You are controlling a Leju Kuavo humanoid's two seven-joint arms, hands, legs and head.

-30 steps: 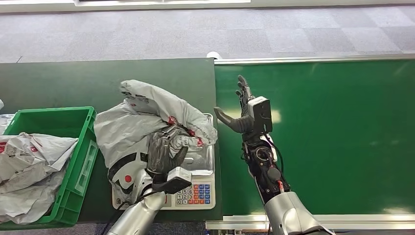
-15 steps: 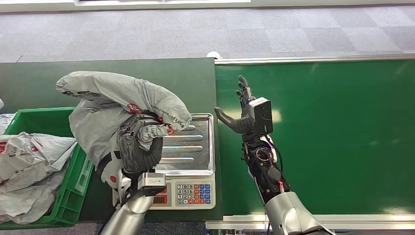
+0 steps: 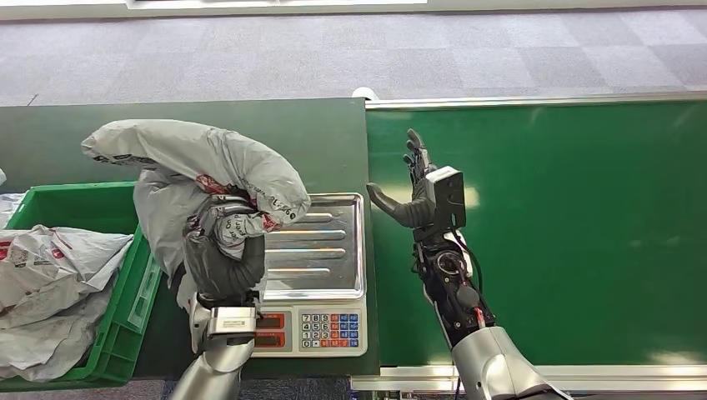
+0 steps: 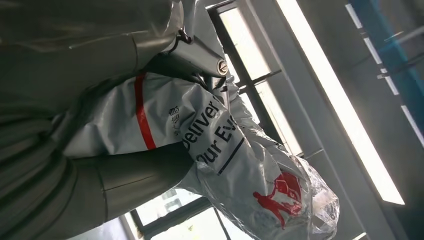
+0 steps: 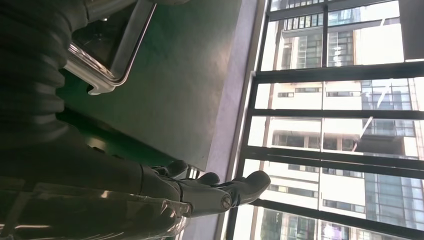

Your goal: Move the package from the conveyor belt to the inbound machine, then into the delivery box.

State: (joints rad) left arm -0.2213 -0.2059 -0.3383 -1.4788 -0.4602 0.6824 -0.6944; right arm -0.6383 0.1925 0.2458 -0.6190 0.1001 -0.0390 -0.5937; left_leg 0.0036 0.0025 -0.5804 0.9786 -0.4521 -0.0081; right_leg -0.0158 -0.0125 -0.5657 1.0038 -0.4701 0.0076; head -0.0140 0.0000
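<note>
One grey package [image 3: 200,179], long axis running from upper left down to centre frame, is grasped by the left hand [image 3: 223,262] fingers, while the right hand [image 3: 414,192] is released, fingers spread.

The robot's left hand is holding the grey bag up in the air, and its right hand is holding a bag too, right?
Not quite. The left hand does hold the grey bag up, but the right hand holds nothing: the head view shows it open over the green belt.
</note>
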